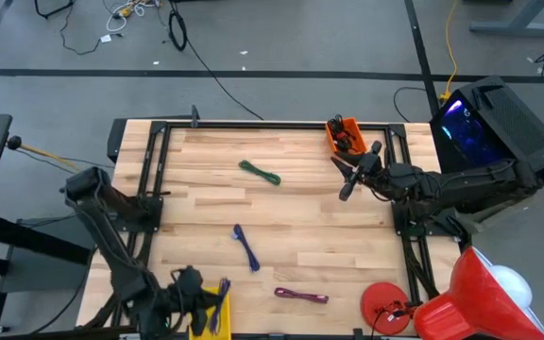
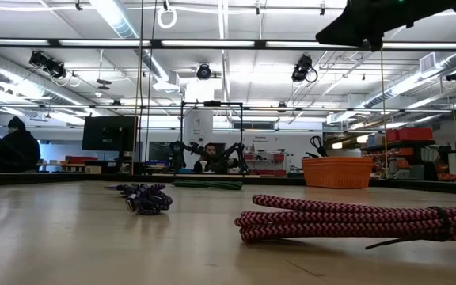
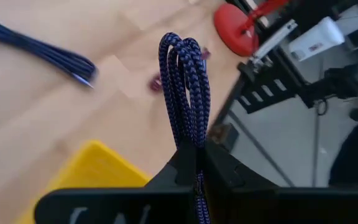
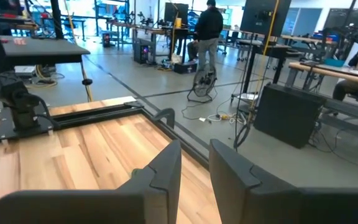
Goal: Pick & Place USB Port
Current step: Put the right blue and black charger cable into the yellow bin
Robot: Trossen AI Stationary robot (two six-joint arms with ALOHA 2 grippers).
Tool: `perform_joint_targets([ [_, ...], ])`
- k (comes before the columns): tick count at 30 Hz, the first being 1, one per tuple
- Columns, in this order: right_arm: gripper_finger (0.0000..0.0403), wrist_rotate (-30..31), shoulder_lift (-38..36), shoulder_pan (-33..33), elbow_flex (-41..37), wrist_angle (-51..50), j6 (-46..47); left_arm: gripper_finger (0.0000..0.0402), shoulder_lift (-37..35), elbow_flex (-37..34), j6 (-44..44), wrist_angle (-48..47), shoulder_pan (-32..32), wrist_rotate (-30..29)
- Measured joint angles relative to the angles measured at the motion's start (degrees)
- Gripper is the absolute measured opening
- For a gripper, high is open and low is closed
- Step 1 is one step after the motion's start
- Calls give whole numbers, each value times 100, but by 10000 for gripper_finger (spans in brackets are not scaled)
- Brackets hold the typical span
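Observation:
My left gripper (image 1: 206, 307) (image 3: 197, 158) is at the table's near left corner, over a yellow bin (image 1: 199, 319) (image 3: 89, 177), shut on a bundled blue-and-black braided cable (image 3: 185, 81). My right gripper (image 1: 345, 177) (image 4: 195, 165) is open and hangs above the table's far right part, beside an orange bin (image 1: 345, 135) (image 2: 337, 172). A green cable (image 1: 260, 172), a blue cable (image 1: 246, 247) (image 2: 145, 198) and a maroon cable (image 1: 300, 296) (image 2: 355, 222) lie flat on the wood. My left gripper pinches the braided cable bundle between its two fingers, several strands together, on the stretch just below the folded loop (image 3: 194, 140). The loop end (image 3: 182, 50) sticks out past the fingertips. The bundle is off the table, above the yellow bin's edge.
A red round object (image 1: 385, 307) (image 3: 241, 28) sits at the near right corner. Black frame rails run along the table's left and right sides (image 1: 149, 189). Bare wood lies between the loose cables in the middle. People show in the room beyond the table.

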Motion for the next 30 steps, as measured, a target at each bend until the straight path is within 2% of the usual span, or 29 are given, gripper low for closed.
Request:
perform_joint_targets([
  [3, 84, -28, 1, -30, 0, -2, 40, 10, 320, 0, -31, 481, -66, 0],
  [7, 84, -197, 1, -30, 0, -27, 77, 10, 507, 0, -450, 466, -161, 0],
  [19, 84, -306, 1, -29, 0, -326, 130, 10, 524, 0, -1366, -14, -383, 136],
  [25, 84, -306, 1, -29, 0, -339, 111, 10, 524, 0, -1850, -764, -372, 470],
  [30, 84, -306, 1, -29, 0, -346, 103, 29, 524, 0, -1969, -863, -372, 479],
])
